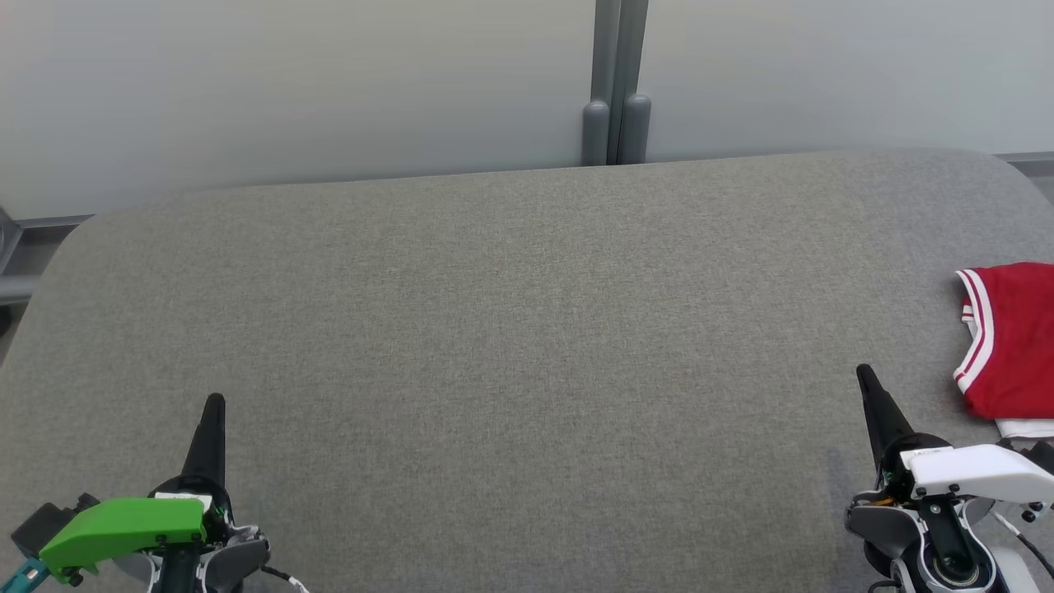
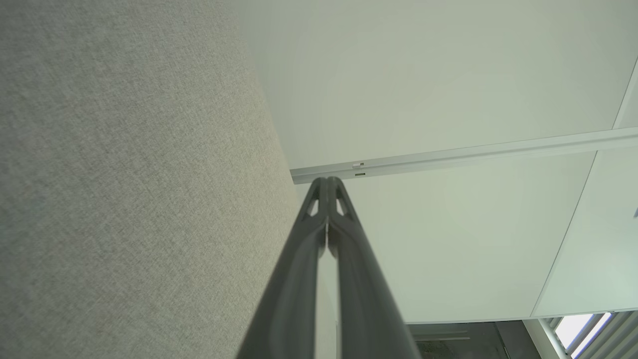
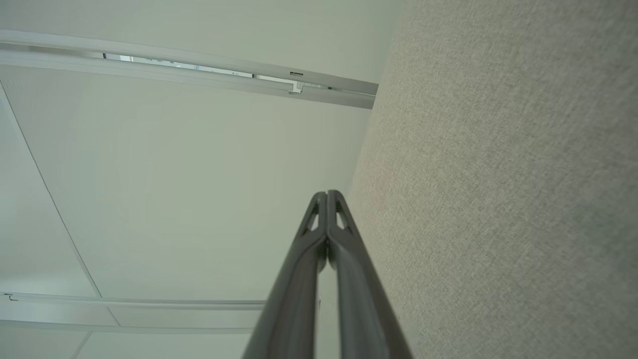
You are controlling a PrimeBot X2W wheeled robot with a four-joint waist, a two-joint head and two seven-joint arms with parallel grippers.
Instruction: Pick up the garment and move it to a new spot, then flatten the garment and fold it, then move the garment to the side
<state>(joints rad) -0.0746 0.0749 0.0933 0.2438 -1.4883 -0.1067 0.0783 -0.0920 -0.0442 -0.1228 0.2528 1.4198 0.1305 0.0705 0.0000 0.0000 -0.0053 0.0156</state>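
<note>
The garment [image 1: 1014, 342] is red with white stripes along its edge, folded, and lies at the far right of the grey fabric surface [image 1: 510, 329], cut off by the head view's right edge. My right gripper [image 1: 865, 375] stands shut just left of it, not touching it, and holds nothing. My left gripper [image 1: 214, 403] is shut at the lower left, far from the garment. In the left wrist view my left gripper [image 2: 326, 180] has its fingers pressed together, empty. In the right wrist view my right gripper [image 3: 326, 193] looks the same, fingers together with nothing between them.
The grey surface has rounded far corners and ends at a pale wall panel [image 1: 288, 91] with a grey post [image 1: 616, 82] behind it. Both wrist views look along the fabric toward pale panels and a metal rail [image 2: 448, 157].
</note>
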